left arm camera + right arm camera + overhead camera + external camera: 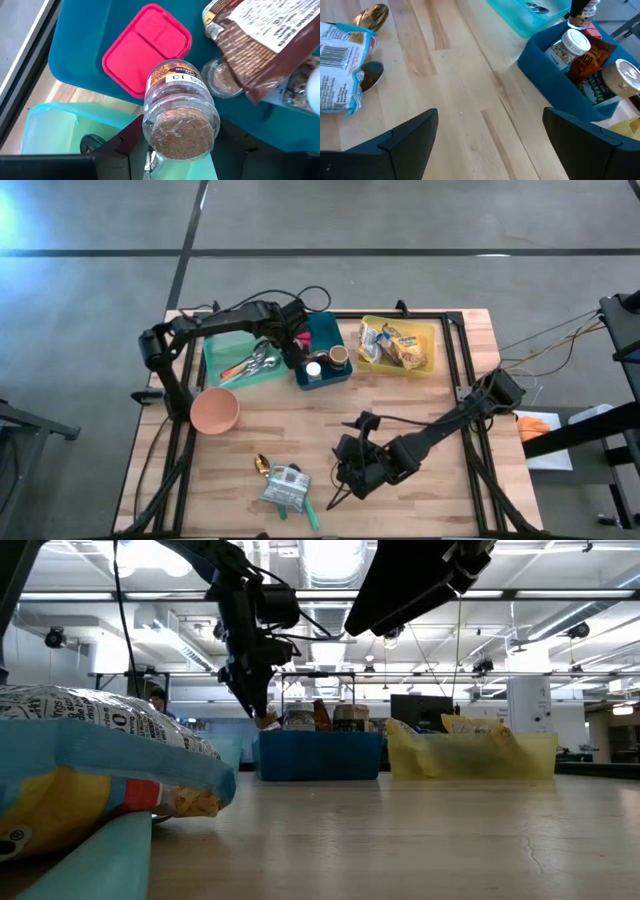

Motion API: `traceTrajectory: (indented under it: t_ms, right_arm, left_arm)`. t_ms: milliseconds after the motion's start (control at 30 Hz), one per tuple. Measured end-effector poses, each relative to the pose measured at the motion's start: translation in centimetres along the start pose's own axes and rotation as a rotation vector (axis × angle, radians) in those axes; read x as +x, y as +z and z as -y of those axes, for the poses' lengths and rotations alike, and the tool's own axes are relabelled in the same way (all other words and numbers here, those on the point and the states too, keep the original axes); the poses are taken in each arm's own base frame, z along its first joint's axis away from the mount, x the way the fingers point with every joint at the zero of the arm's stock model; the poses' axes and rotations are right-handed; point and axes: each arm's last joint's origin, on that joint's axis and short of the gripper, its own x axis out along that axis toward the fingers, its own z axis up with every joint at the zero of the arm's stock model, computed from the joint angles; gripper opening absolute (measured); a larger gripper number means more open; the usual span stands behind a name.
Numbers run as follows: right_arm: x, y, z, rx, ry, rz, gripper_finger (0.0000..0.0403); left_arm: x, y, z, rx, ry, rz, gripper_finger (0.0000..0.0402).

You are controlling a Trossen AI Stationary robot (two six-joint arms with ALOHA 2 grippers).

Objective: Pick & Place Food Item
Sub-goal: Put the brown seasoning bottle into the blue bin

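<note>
My left gripper (297, 345) is at the far side of the table, over the left end of the blue bin (322, 368), and is shut on a glass spice jar (180, 107) filled with brown granules. Below the jar a pink lid (147, 47), a brown packet (260, 45) and other jars lie in the bin. In the low view the jar (266, 721) hangs just above the bin's rim (318, 736). My right gripper (347, 478) hovers open over bare wood near the table's front, holding nothing. My left gripper pinches the jar's round sides (150, 131) between its two fingers (120, 145), at the end nearest the wrist. The fingers come steeply from above. The jar hangs below them, slightly tilted, clear of the bin and its contents.
A teal tray (228, 350) with utensils lies left of the blue bin and a yellow bin (432, 345) of snack packs to its right. A pink bowl (214, 410) stands at the left. A chip bag (285, 486) and a gold spoon (262, 464) lie near the front edge.
</note>
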Motion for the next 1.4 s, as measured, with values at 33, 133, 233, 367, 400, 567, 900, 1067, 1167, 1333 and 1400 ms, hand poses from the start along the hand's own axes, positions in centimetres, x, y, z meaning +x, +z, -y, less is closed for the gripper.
traceTrajectory:
  t_ms: [33, 133, 233, 367, 400, 567, 900, 1067, 1167, 1333, 1400]
  right_arm:
    - [0.0, 0.0, 0.0, 0.002, 0.001, 0.000, 0.0358]
    - [0.0, 0.0, 0.0, 0.002, 0.001, 0.001, 0.0358]
    - [0.0, 0.0, 0.0, 0.002, 0.001, 0.000, 0.0358]
    - [0.0, 0.0, 0.0, 0.003, 0.001, 0.001, 0.0358]
    - [0.0, 0.0, 0.0, 0.004, 0.001, 0.001, 0.0358]
    - [-0.1, 0.0, -0.1, 0.016, 0.010, -0.004, 0.0358]
    - [-0.1, -0.1, -0.1, 0.020, 0.018, -0.010, 0.0358]
    - [-0.1, -0.1, -0.1, 0.020, 0.018, -0.010, 0.0358]
    - [-0.1, 0.0, -0.1, 0.021, 0.018, -0.010, 0.0358]
    - [-0.1, 0.0, -0.2, 0.023, 0.021, -0.008, 0.0358]
    - [-0.1, -0.1, -0.2, 0.022, 0.022, -0.008, 0.0358]
  left_arm:
    - [0.0, 0.0, -0.1, -0.001, 0.001, -0.002, 0.0165]
    - [0.0, 0.0, -0.1, -0.002, 0.000, 0.001, 0.0165]
    - [0.0, 0.0, -0.1, -0.002, 0.000, 0.004, 0.0165]
    - [0.1, 0.1, -0.1, -0.004, 0.000, 0.014, 0.0165]
    - [0.1, 0.1, -0.1, -0.004, -0.001, 0.017, 0.0165]
    - [0.7, -0.3, 0.0, -0.003, -0.008, -0.001, 0.0165]
    - [1.7, -0.8, 0.0, -0.005, -0.026, 0.003, 0.0165]
    - [1.8, -0.8, 0.0, -0.024, -0.026, 0.003, 0.0165]
    - [2.4, -0.7, 0.1, -0.035, -0.034, -0.014, 0.0165]
    - [3.8, -0.5, 0.2, -0.033, -0.038, -0.052, 0.0165]
    - [3.9, -0.3, 0.3, -0.033, -0.038, -0.050, 0.0165]
